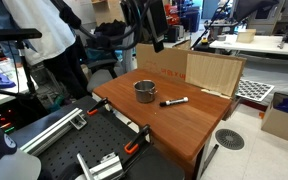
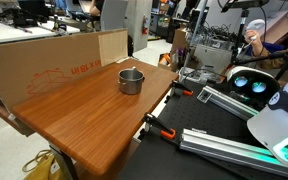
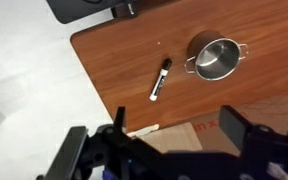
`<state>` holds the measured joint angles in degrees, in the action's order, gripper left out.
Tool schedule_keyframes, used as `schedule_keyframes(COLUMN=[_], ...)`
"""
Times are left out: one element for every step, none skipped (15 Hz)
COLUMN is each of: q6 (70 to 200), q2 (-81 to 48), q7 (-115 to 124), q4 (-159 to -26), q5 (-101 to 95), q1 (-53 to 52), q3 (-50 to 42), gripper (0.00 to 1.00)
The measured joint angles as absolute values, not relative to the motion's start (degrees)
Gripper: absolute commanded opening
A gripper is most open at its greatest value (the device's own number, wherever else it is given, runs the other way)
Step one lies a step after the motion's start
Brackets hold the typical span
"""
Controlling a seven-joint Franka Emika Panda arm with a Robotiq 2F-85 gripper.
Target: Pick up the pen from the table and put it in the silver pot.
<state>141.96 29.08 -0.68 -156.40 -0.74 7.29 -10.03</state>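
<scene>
The claw hangs high over the far edge of the table, seen in the wrist view and in an exterior view. Its jaws are spread wide and nothing sits between them. Just under it stands a sheet of cardboard that walls off the far side of the table. The pen lies flat on the wood, well apart from the claw. It is slanted, its whitish end toward the claw and its dark end away. The pot stands upright just right of it in the wrist view, near but not touching. In an exterior view the pen lies on the right of the pot, a little nearer the camera. In an exterior view taken from another side the pot shows plainly, but I cannot make out the pen. Nothing of the task looks done yet, so the reach comes first. The cardboard is close, so a straight drop could clip its top edge. The pen is slim and round: jaws closing along the barrel or off-centre would likely roll it or spin it away. A descent too deep would jam the fingertips on the wood. The pot is near enough for a wide jaw to nudge it. The pen released flat could bridge the rim instead of falling in.
</scene>
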Motion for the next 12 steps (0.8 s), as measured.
schedule_keyframes(q6=[142.0, 142.0, 142.0, 141.8, 141.5, 140.9, 140.3, 139.5, 138.6, 137.9, 137.2, 136.7], q2=[26.9, 24.6, 22.1, 19.3, 16.5, 13.6, 10.7, 7.8, 5.2, 2.6, 0.3, -1.9], q7=[-2.0, -3.2, -4.0, -4.7, -5.2, -5.4, -5.4, -5.4, -5.4, -5.4, -5.2, -4.9], q4=[-155.3, -154.0, -152.6, -150.9, -149.1, -147.1, -145.1, -143.1, -141.0, -139.0, -137.1, -135.3], q5=[1.7, 4.0, 6.4, 8.5, 10.3, 11.7, 12.8, 13.5, 14.0, 14.2, 14.2, 14.2], q1=[6.2, 5.2, 4.5, 3.9, 3.6, 3.5, 3.5, 3.6, 3.7, 3.9, 4.2, 4.4], q3=[-11.0, -11.8, -12.4, -12.8, -12.9, -12.9, -12.9, -12.9, -12.9, -12.9, -12.8, -12.7], gripper=[1.0, 1.0, 1.0, 1.0, 1.0, 1.0, 1.0, 1.0, 1.0, 1.0, 1.0, 1.0])
